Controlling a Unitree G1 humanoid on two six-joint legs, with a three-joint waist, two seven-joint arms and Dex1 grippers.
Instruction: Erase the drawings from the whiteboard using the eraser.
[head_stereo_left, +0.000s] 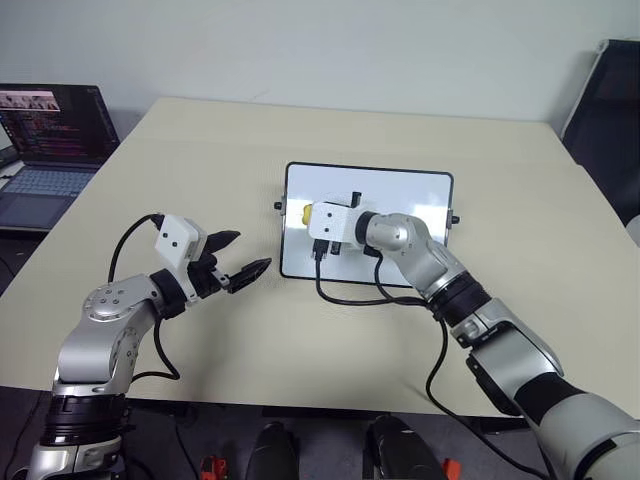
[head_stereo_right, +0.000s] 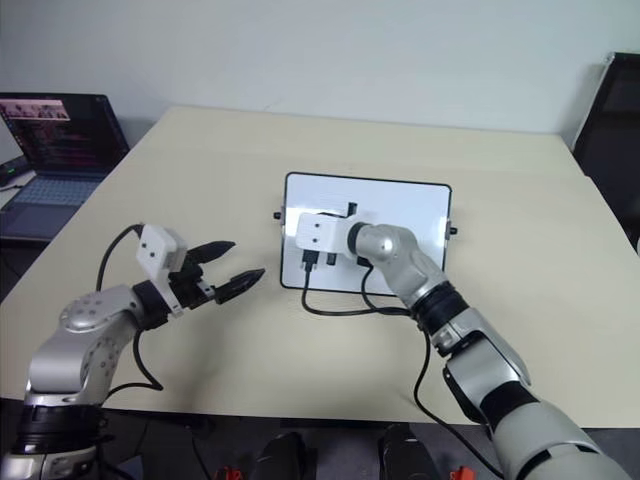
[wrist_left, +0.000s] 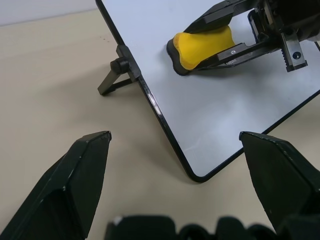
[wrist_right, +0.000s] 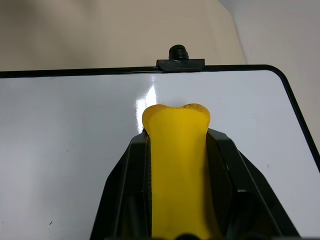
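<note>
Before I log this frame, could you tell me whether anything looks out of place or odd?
Nothing stands out. The whiteboard stands propped up on the table, and the right gripper holds the eraser against it.

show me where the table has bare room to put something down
Bare tabletop lies between the laptop and the whiteboard, and right of the board. Crowded: over the board, where the right gripper holds the eraser.

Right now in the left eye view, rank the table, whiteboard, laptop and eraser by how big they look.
1. table
2. whiteboard
3. laptop, cut off by the picture's edge, so unsure against the whiteboard
4. eraser, a yellow sliver beside the right tool
</note>
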